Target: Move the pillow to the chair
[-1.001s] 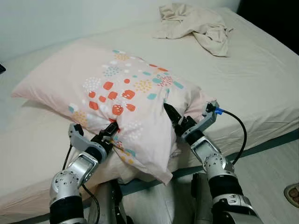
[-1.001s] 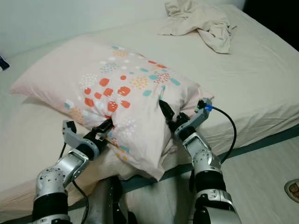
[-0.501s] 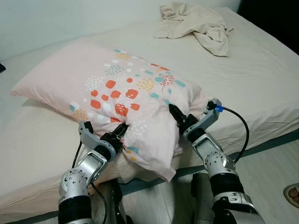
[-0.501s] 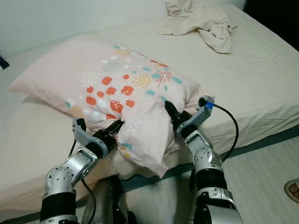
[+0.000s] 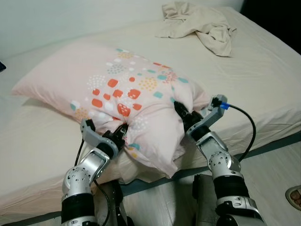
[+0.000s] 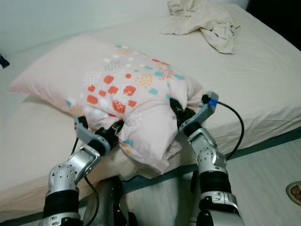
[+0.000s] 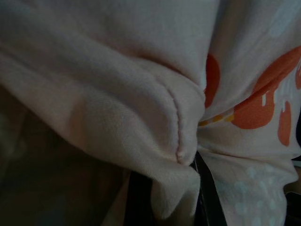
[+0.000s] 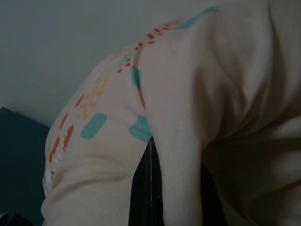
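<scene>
- Left gripper [image 5: 121, 133]: fingers pinched together on a fold of the pillowcase, at the pillow's near end, by the bed's front edge.
- Right gripper [image 5: 181, 111]: fingers buried in the fabric and clamped on a gathered bunch of it, on the pillow's right flank, near the same front edge.
- Pillow [image 5: 117, 89]: one; pale pink, with orange, teal and yellow spots. It lies aslant on the bed, its far end toward the back left corner and its near corner drooping over the front edge between the two arms.
- Bed [image 5: 263, 80]: one; cream sheet.
- Crumpled cloth [image 5: 200, 23]: one; beige, at the bed's far right corner, well apart from the pillow.
- Progress, as I judge it: both grips look secured; the pillow is not yet lifted clear of the bed. Lifting, carrying and setting it on the chair all remain.
</scene>
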Controlling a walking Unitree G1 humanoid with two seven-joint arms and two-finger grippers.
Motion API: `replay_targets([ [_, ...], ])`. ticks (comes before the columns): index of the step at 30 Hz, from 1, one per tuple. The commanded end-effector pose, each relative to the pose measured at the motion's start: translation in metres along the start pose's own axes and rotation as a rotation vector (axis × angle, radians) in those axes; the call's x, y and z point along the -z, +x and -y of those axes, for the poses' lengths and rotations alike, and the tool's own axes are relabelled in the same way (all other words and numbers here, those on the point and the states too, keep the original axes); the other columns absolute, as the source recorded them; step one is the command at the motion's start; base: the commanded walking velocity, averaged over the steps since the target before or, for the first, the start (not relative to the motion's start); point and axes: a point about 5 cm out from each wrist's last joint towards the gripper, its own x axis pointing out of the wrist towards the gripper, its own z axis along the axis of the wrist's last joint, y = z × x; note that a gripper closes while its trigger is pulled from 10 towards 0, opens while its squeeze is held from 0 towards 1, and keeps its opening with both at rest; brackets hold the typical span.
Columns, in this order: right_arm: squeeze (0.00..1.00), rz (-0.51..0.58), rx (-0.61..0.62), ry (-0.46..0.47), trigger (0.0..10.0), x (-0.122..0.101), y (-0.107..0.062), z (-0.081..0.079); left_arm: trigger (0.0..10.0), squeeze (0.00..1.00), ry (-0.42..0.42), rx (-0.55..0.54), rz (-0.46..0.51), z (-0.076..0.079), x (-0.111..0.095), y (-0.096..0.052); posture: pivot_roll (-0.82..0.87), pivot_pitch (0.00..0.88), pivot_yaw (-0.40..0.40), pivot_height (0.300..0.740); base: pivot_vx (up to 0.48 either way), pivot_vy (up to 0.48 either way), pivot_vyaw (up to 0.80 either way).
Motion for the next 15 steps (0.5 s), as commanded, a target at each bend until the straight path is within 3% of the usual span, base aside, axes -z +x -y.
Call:
replay_targets([
  [1, 0.0, 0.0, -0.029, -0.014, 0.0, 0.0, 0.0, -0.007, 0.0, 0.0, 0.001, 0.062, 0.001, 0.014, 0.002, 0.004, -0.09, 0.226, 0.124, 0.536, 0.0, 0.0, 0.0],
  [6, 0.0, 0.06, -0.128, -0.084, 0.0, -0.022, 0.003, -0.03, 0.0, 0.0, 0.052, 0.242, 0.05, 0.063, -0.009, 0.01, -0.1, 0.198, 0.117, 0.551, 0.0, 0.0, 0.0],
  [12, 0.0, 0.082, -0.16, -0.092, 0.0, -0.029, 0.007, -0.038, 0.0, 0.0, 0.071, 0.311, 0.077, 0.081, -0.012, 0.012, -0.1, 0.183, 0.113, 0.566, 0.0, 0.0, 0.0],
  [14, 0.0, 0.096, -0.182, -0.1, 0.0, -0.035, 0.01, -0.044, 0.0, 0.0, 0.105, 0.349, 0.103, 0.094, -0.016, 0.012, -0.1, 0.172, 0.109, 0.576, 0.0, 0.0, 0.0],
  [15, 0.0, 0.102, -0.192, -0.105, 0.0, -0.038, 0.012, -0.046, 4.7, 0.0, 0.127, 0.366, 0.116, 0.101, -0.018, 0.012, -0.1, 0.167, 0.107, 0.581, 0.0, 0.0, 0.0],
])
